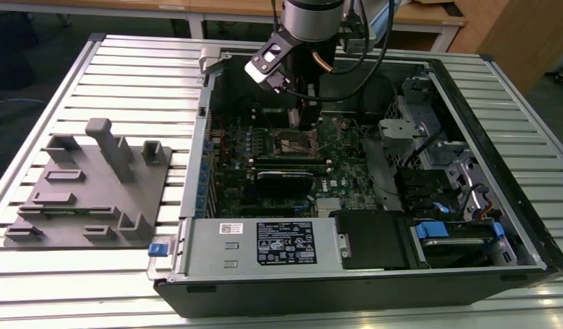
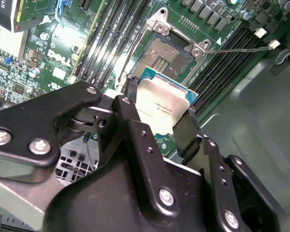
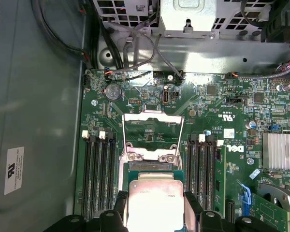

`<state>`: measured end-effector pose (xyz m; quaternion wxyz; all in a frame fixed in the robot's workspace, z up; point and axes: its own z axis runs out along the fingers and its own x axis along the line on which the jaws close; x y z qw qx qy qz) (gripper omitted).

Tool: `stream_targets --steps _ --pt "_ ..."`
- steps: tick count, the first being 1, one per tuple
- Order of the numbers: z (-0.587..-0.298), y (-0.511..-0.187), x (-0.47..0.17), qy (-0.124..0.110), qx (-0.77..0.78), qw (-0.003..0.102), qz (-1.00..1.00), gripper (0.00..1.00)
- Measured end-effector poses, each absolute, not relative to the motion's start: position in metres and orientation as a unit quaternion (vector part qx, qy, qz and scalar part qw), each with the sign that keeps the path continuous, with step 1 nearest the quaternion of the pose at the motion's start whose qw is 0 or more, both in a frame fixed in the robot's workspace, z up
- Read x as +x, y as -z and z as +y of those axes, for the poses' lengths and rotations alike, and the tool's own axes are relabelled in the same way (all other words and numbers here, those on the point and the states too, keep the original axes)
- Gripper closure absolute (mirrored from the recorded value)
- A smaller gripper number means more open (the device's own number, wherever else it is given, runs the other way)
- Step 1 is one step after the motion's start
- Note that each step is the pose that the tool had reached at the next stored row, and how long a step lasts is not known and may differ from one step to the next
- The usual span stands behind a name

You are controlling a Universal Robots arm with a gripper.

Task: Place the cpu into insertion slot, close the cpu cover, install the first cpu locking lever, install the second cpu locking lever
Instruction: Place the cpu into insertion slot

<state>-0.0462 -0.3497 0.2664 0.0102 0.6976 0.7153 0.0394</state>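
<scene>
Slatted metal surface [image 1: 126, 75] carries open PC case [image 1: 528, 226], grey fixture tray [image 1: 81, 205] at the exterior view's left | end effector [image 2: 160, 108] clamped on cpu [image 2: 159, 96] by two opposite edges, silver top up | cpu hangs over green board just beside insertion slot [image 2: 171, 55], not seated | cpu cover [image 3: 152, 116] swung open

A ribbed metal table [image 1: 126, 75] stands before pale wooden furniture [image 1: 510, 38].
</scene>
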Motion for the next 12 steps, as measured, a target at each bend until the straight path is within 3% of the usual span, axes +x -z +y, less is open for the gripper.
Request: stream_targets --steps 12 --pt "-0.3497 -0.2639 -0.0462 -0.039 0.698 0.01 0.715 0.46"
